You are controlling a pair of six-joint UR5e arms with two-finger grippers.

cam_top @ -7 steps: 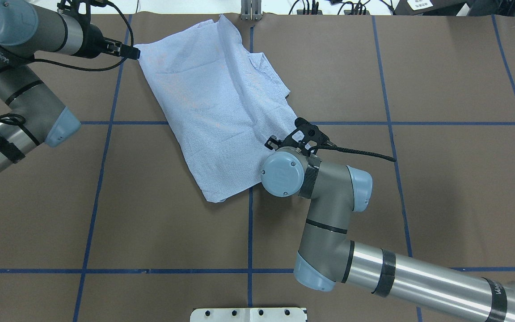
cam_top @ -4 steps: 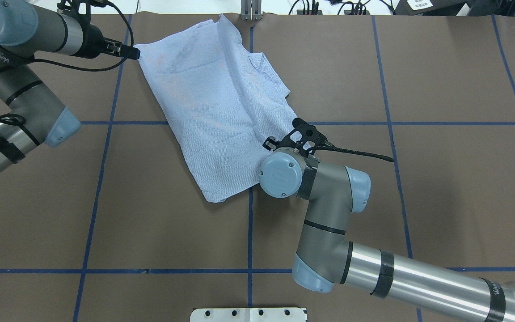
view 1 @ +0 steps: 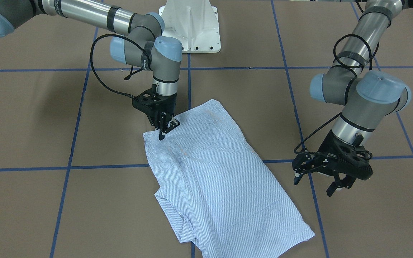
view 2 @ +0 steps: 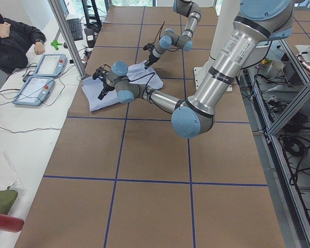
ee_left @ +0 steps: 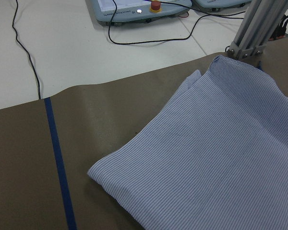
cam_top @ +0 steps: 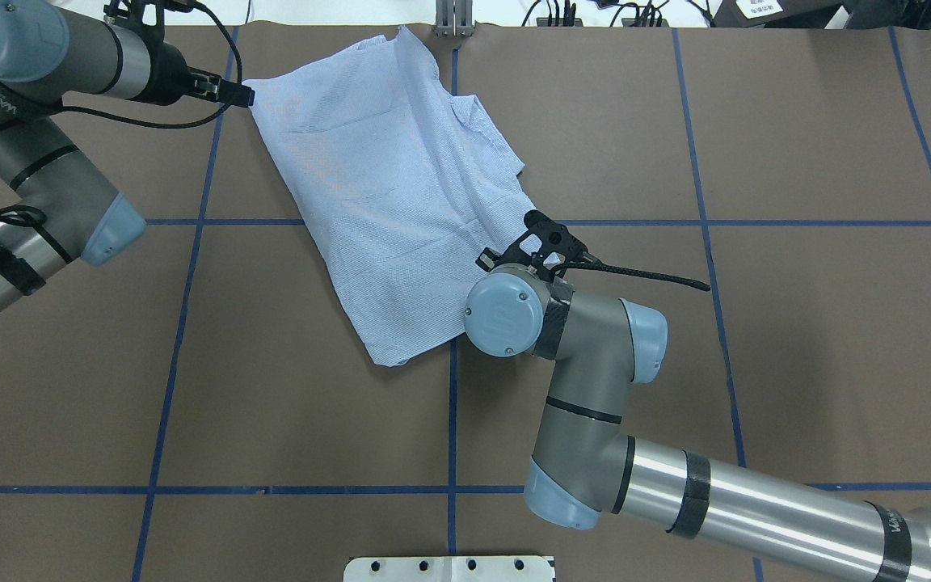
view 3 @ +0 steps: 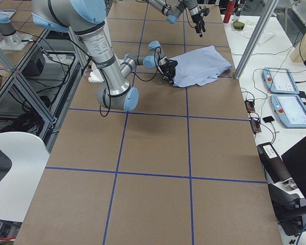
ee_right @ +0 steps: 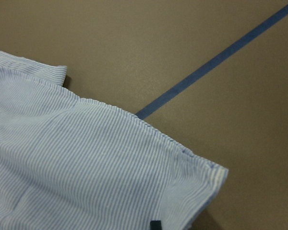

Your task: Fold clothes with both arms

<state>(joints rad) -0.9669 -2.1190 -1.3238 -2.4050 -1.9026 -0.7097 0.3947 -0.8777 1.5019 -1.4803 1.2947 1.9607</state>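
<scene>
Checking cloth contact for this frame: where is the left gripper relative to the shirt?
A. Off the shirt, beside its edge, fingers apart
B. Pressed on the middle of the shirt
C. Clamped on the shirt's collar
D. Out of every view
A: in the front-facing view the left gripper hangs with its fingers spread, beside the striped shirt and not touching it.

Robotics lab, teach pendants (view 3: 293, 109), aluminium posts (view 2: 67, 36), taped grid table (cam_top: 797, 364)
</scene>
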